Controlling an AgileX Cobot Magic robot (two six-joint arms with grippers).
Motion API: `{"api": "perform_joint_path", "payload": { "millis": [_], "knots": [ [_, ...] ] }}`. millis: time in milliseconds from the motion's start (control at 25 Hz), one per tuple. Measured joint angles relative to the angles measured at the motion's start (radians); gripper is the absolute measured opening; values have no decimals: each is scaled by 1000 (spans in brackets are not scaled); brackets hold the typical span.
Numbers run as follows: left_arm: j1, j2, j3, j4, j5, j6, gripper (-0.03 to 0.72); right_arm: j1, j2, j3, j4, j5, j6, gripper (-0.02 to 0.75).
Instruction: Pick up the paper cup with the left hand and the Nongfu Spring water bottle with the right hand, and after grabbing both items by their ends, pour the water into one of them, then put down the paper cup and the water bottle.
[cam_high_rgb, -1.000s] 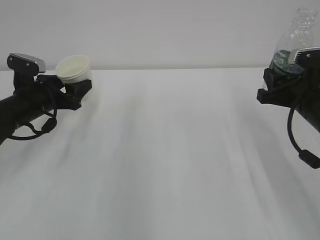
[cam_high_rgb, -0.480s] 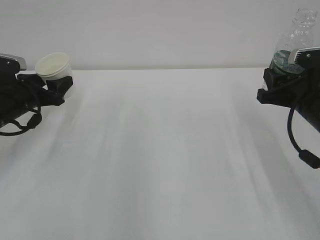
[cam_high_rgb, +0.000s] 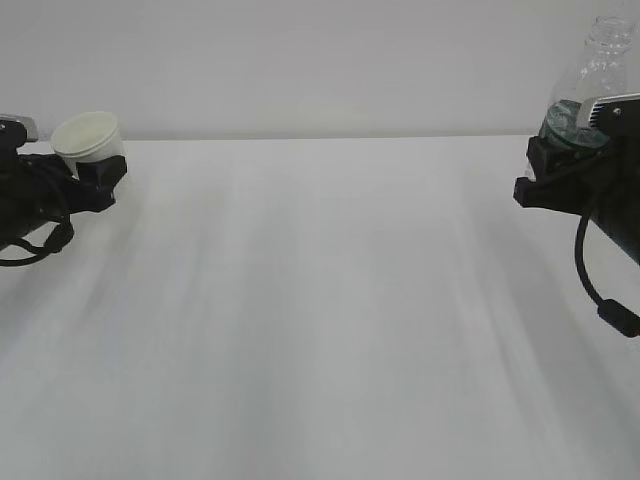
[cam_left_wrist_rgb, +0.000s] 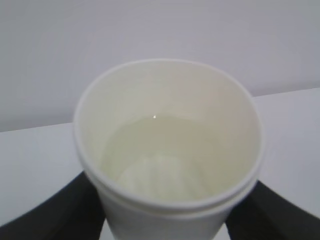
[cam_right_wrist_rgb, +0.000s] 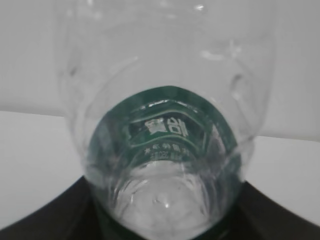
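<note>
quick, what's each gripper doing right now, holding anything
Left gripper: closed on the paper cup, which has water in it.
Right gripper: closed on the Nongfu Spring water bottle, held upright.

Exterior view, white table (cam_high_rgb: 320, 320), pale wall behind. Far left: the left hand (cam_high_rgb: 92, 180) grips the paper cup (cam_high_rgb: 88, 140) around its lower body, black fingers (cam_high_rgb: 104, 178) on either side; rim tilted slightly toward camera, cream inside visible. Contents not discernible here. Looping cable hangs under the left arm. Far right: the right hand (cam_high_rgb: 560, 165) clamps the Nongfu Spring water bottle (cam_high_rgb: 590, 75) at its green label band, bottle upright, leaning slightly, neck at the frame's top. Cup and bottle well apart.
</note>
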Motion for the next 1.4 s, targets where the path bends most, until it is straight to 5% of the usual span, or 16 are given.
{"api": "perform_joint_path", "payload": {
  "millis": [1400],
  "knots": [
    [0, 226, -8, -231, -176, 133, 481, 0, 0, 0, 1, 7, 15, 405]
  ]
}}
